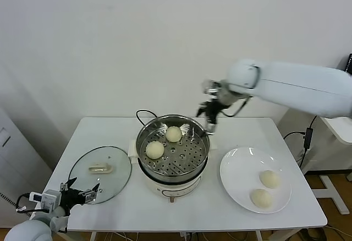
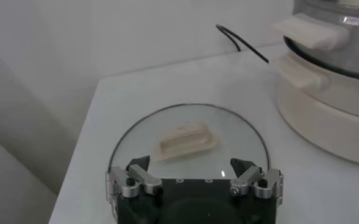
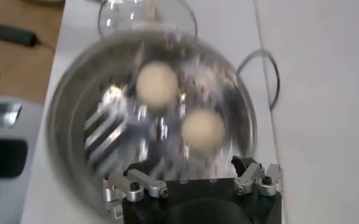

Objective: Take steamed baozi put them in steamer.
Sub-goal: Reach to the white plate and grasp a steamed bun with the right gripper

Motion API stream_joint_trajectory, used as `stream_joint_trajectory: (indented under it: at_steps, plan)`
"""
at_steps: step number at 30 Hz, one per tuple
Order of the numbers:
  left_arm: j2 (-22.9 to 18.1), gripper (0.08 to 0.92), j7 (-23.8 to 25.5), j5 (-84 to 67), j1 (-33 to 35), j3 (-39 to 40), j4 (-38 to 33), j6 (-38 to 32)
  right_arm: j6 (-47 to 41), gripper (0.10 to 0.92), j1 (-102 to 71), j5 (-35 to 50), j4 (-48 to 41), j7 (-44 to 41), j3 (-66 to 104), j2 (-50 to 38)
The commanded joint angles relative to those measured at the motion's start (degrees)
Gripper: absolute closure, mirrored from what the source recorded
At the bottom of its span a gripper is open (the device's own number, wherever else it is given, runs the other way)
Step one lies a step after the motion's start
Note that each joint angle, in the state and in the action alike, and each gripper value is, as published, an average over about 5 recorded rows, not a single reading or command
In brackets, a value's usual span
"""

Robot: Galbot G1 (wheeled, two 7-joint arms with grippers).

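Table (image 1: 110,131): white, against a plain white wall (image 1: 137,37).
Steamer (image 1: 201,149): mid-table; two baozi (image 1: 155,149) on its tray.
Plate (image 1: 234,180): right of steamer, two more baozi.
Lid (image 1: 118,166): left of steamer, flat.
Right gripper (image 1: 209,118): above steamer's far right rim, spread, empty.
Left gripper (image 1: 81,191): near edge of lid, spread, empty.

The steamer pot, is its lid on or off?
Off. The glass lid lies flat on the table beside the open steamer, with two baozi showing inside.

The right arm (image 1: 308,87) has a smooth white shell; black wrist, silver jaws, visible screws.
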Motion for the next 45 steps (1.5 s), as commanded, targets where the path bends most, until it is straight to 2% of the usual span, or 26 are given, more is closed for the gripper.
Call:
stream_joint_trajectory:
  at_steps: [1,8,25,45]
  plan:
    - [0.0,0.177,-0.1,0.0,0.1,-0.1,-0.2,0.1,8.8,0.203,0.9,-13.7,1.7,-12.5,-4.2,-15.2]
    - [0.1,0.177,-0.1,-0.1,0.0,0.0,-0.1,0.1,11.0,0.203,-10.5,-20.4,1.8,-13.0,2.4,-18.3]
    - [0.2,0.177,-0.1,-0.2,0.0,-0.1,-0.1,0.1,13.9,0.203,-29.4,-29.9,-1.5,-13.1,15.8,-17.9]
    - [0.2,0.177,-0.2,-0.2,-0.2,0.1,-0.2,0.5,14.2,0.221,-42.8,-34.6,-4.5,-11.4,26.4,-16.4]
